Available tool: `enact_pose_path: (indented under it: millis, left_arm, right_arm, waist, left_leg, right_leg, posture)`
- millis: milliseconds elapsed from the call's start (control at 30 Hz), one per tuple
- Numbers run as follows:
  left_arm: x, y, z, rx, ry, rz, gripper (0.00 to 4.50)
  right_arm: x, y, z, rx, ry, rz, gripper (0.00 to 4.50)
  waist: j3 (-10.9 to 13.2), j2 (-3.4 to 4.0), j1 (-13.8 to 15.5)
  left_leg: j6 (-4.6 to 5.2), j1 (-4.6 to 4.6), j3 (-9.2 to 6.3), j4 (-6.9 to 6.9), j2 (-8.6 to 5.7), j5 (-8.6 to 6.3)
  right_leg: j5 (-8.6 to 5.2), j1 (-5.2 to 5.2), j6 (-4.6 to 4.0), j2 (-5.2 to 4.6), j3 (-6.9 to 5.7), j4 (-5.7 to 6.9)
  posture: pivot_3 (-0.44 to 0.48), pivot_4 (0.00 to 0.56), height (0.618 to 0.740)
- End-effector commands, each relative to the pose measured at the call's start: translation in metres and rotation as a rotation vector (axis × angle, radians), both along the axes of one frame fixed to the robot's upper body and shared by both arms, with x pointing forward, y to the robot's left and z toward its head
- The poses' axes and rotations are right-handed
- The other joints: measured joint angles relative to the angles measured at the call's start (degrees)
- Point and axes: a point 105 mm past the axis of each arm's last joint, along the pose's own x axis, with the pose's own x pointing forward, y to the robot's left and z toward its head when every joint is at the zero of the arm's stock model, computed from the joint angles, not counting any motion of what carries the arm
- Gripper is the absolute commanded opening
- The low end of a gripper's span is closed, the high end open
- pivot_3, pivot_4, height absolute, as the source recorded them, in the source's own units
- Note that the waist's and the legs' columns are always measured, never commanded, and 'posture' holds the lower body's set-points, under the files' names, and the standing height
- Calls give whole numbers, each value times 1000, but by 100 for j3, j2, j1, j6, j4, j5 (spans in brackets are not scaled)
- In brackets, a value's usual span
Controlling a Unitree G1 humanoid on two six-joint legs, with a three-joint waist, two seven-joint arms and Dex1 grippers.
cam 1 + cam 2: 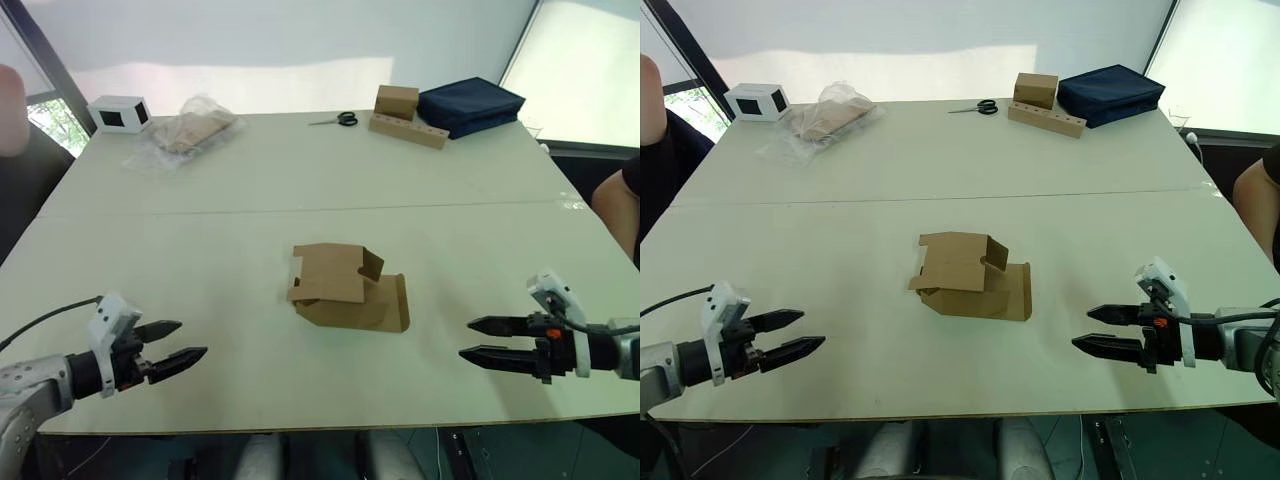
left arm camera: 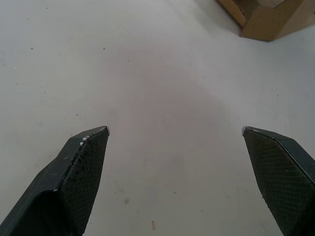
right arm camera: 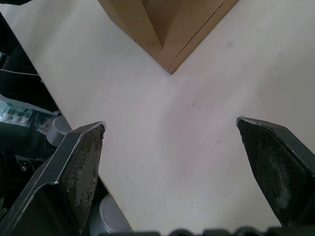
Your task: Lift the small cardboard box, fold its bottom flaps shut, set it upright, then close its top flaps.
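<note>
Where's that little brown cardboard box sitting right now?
The small cardboard box lies near the middle of the table, flaps open, between the left gripper and right gripper, touched by neither.

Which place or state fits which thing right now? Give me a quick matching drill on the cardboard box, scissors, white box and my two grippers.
1 small cardboard box
2 scissors
3 white box
4 left gripper and right gripper

a far left corner of the table
b open, apart from everything
c lying mid-table, flaps open
d far edge, beside the cardboard cube

Pairs: 1-c, 2-d, 3-a, 4-b
</note>
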Motion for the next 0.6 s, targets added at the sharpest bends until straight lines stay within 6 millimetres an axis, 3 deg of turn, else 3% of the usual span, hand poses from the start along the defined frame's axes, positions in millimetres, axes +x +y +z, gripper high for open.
enact_pose_path:
  millis: [33,400,600]
  left_arm:
    - [3,6,8,4,-14,18,4453]
    - [12,10,6,61,-52,34,4453]
    - [17,10,12,63,-74,26,4453]
  right_arm:
    - [2,1,11,-14,-38,23,4500]
    - [7,3,8,-56,-64,22,4500]
    - [19,-6,11,-113,-137,-23,4500]
  waist:
    - [0,0,-4]
    - [0,0,0]
    - [0,0,-3]
  left_leg:
    - [0,0,0,0,0,0]
    - [0,0,0,0,0,0]
    - [0,0,0,0,0,0]
  right_leg:
    - [0,0,0,0,0,0]
    - [0,-1,0,0,0,0]
    - [0,-1,0,0,0,0]
  posture:
    - [0,150,740]
    - [0,150,740]
    - [0,150,740]
